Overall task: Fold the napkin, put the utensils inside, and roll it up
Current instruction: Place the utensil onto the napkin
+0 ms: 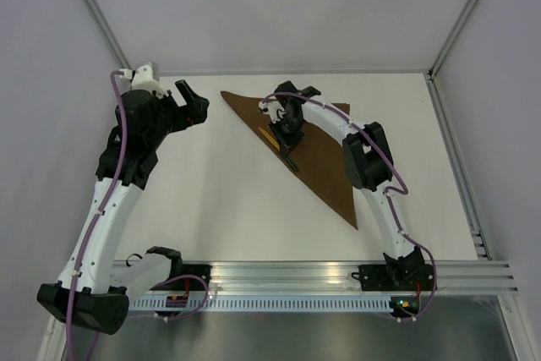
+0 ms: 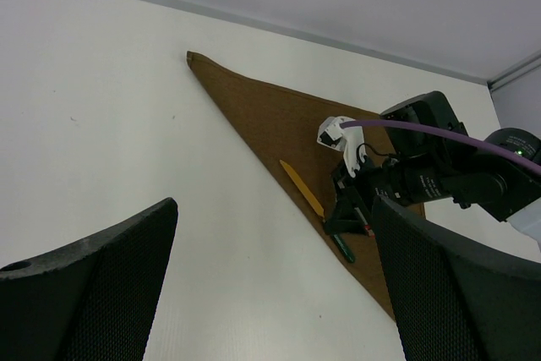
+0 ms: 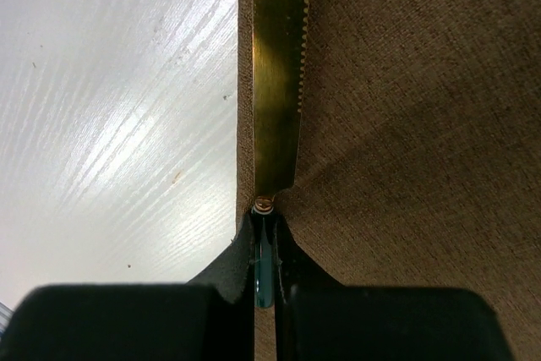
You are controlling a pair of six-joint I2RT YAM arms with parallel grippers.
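Note:
The dark-brown napkin [image 1: 317, 154] lies folded into a triangle on the white table, its long folded edge facing left. The knife [image 1: 281, 143] lies along that edge, with a yellow blade [image 3: 279, 82] and a green handle [image 3: 265, 272]. My right gripper [image 1: 290, 139] is down on the napkin, shut on the knife's handle just behind the blade. The left wrist view shows the napkin [image 2: 279, 120], the blade [image 2: 303, 189] and the right gripper [image 2: 345, 219] on the handle. My left gripper [image 1: 194, 103] is open and empty, raised over bare table left of the napkin.
A raised table rim [image 1: 452, 150] runs down the right side and a metal rail [image 1: 338, 276] lies across the near edge by the arm bases. Grey walls enclose the back and sides.

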